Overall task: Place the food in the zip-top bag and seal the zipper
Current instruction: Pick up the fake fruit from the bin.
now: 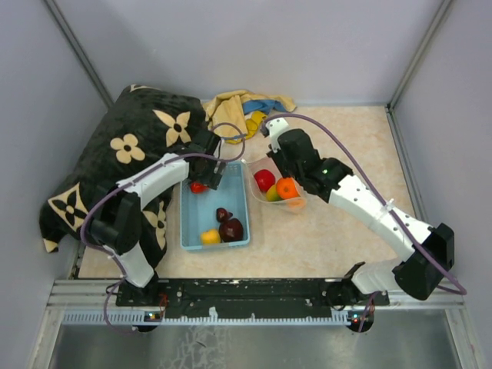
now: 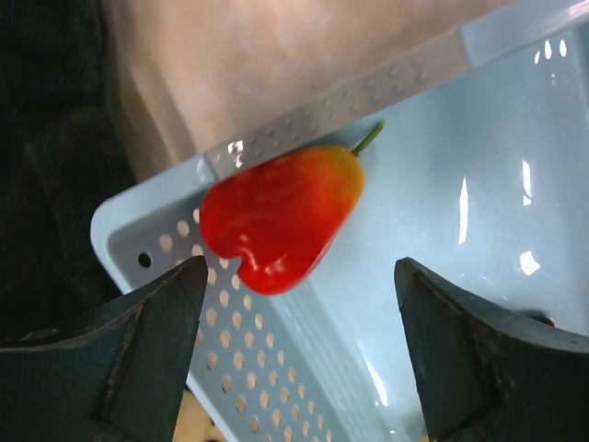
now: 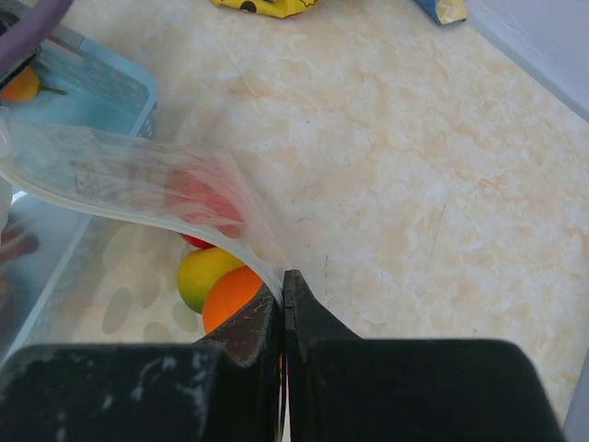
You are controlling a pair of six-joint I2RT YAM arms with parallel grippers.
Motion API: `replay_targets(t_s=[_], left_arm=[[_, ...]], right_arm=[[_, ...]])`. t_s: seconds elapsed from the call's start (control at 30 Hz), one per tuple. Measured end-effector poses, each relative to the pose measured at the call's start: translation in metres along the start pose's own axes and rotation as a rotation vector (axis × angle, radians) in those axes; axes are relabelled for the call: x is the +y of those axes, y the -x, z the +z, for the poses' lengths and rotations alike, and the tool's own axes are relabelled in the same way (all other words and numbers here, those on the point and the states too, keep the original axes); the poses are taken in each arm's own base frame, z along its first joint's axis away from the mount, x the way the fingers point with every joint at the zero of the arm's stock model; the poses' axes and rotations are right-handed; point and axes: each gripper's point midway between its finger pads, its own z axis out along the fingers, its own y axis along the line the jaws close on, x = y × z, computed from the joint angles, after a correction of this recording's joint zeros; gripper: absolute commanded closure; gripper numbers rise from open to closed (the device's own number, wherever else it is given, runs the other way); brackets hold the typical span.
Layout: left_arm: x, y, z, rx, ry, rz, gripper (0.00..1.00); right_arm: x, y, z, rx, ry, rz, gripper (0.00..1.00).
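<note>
Your left gripper (image 2: 299, 272) has its jaws spread wide and holds nothing, poised over a red-orange fruit (image 2: 281, 216) in the 11 o'clock corner of the blue basket (image 2: 304, 124). A yellow fruit (image 1: 210, 237) and two maroon fruits (image 1: 229, 227) lie toward the basket's 6 o'clock end. Your right gripper (image 3: 285, 287) is pinched tight on the edge of the zip-top bag (image 3: 120, 184), which sits just beside the basket at its 3 o'clock and holds a red fruit (image 1: 264, 180), an orange fruit (image 1: 287, 187) and a yellow-green fruit (image 1: 273, 194).
</note>
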Motion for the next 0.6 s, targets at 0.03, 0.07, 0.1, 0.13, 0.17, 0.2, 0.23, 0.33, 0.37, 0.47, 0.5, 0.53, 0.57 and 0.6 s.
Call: replay_targets(t_s=[0.03,0.07,0.1,0.13,0.17,0.2,0.23,0.33,0.37,0.47,0.5,0.53,0.57,0.6], left_arm=[[-0.001,0.002,0.002,-0.002,-0.006,0.010,0.11],[-0.002,0.005,0.005,-0.006,-0.015,0.025,0.11],[-0.003,0.007,0.008,-0.006,-0.022,0.034,0.11],[-0.004,0.009,0.010,-0.008,-0.028,0.043,0.11],[-0.006,0.010,0.014,-0.010,-0.036,0.053,0.11],[-0.008,0.011,0.018,-0.009,-0.042,0.060,0.11],[-0.011,0.011,0.023,-0.005,-0.057,0.066,0.11],[-0.015,0.006,0.032,0.019,-0.076,0.069,0.12],[-0.016,0.004,0.034,0.027,-0.081,0.069,0.12],[-0.019,-0.002,0.039,0.046,-0.093,0.065,0.13],[-0.020,-0.005,0.039,0.052,-0.097,0.060,0.13],[-0.021,-0.007,0.040,0.057,-0.104,0.055,0.14],[-0.023,-0.010,0.040,0.062,-0.112,0.046,0.15],[-0.025,-0.012,0.041,0.067,-0.120,0.040,0.15]], right_arm=[[0.000,-0.001,0.000,0.002,0.000,-0.001,0.99],[0.000,-0.001,0.000,0.002,0.000,-0.001,0.99],[0.000,-0.001,0.000,0.002,0.000,-0.002,0.99],[0.000,-0.001,0.000,0.002,-0.001,-0.003,0.99],[0.000,-0.001,0.000,0.002,-0.001,-0.004,0.98],[0.000,-0.001,0.000,0.003,-0.002,-0.005,0.98],[-0.001,-0.001,0.000,0.003,-0.004,-0.008,0.98],[-0.003,-0.002,-0.001,0.009,-0.014,-0.013,0.98],[-0.004,-0.003,-0.001,0.013,-0.020,-0.017,0.97],[-0.010,-0.005,-0.006,0.018,-0.041,-0.024,0.97],[-0.012,-0.005,-0.009,0.018,-0.048,-0.027,0.97],[-0.015,-0.004,-0.012,0.017,-0.057,-0.028,0.97],[-0.017,-0.004,-0.014,0.013,-0.066,-0.027,0.97],[-0.019,-0.003,-0.017,0.010,-0.073,-0.026,0.97]])
